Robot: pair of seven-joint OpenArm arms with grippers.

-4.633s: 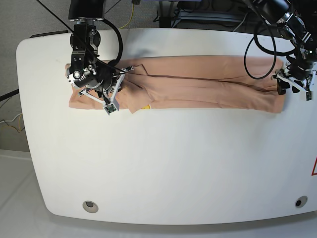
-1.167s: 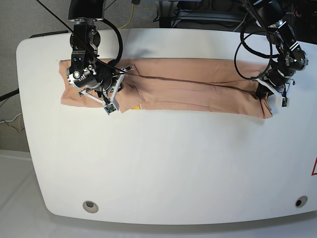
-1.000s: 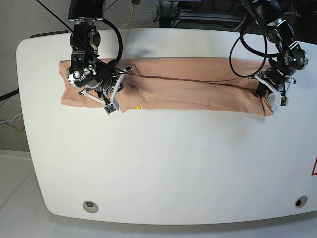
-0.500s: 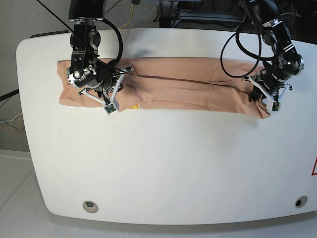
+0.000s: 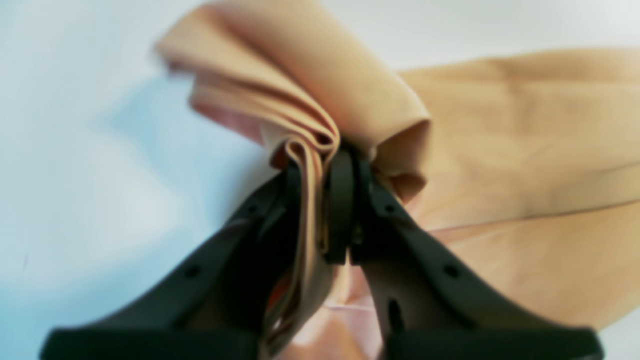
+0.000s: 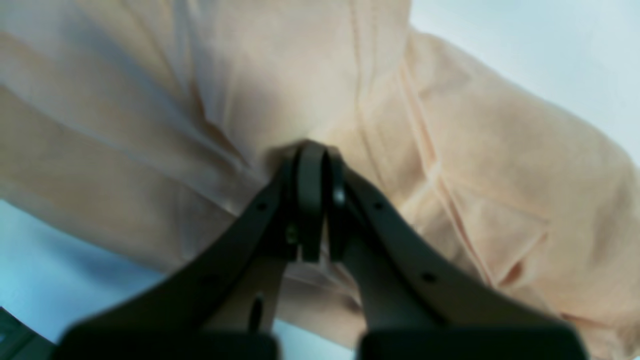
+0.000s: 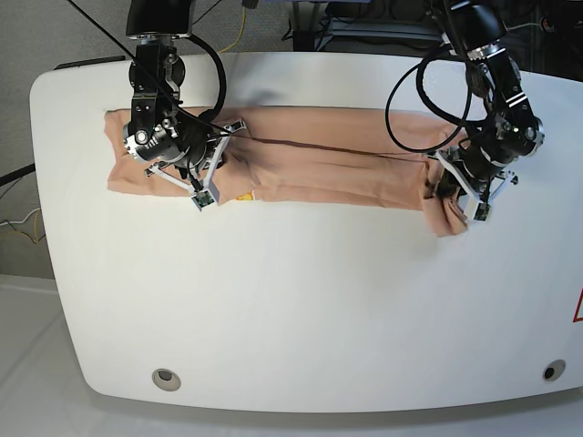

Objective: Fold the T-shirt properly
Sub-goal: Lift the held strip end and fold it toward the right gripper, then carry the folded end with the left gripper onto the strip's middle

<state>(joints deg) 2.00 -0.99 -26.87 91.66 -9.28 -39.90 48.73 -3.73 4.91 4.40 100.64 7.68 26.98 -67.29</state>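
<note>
The peach T-shirt [image 7: 328,164] lies as a long folded strip across the far half of the white table [image 7: 301,300]. Its right end [image 7: 443,217] is lifted and bunched, with my left gripper [image 7: 445,193] shut on it. In the left wrist view, several folded layers of the T-shirt [image 5: 310,125] run between the black fingers of the left gripper [image 5: 322,165]. My right gripper [image 7: 202,191] rests on the shirt's left part, its jaws shut. In the right wrist view its tips [image 6: 312,150] press into the T-shirt [image 6: 450,150]. A yellow tag [image 7: 244,195] peeks out beside it.
Black cables loop above both arms at the table's back edge. Two round holes [image 7: 165,378] [image 7: 547,370] sit near the front corners. A red mark [image 7: 577,308] shows at the right edge.
My left gripper has carried the shirt's right end leftward and a little toward the front, so the end now bunches up. The right gripper has stayed in place.
</note>
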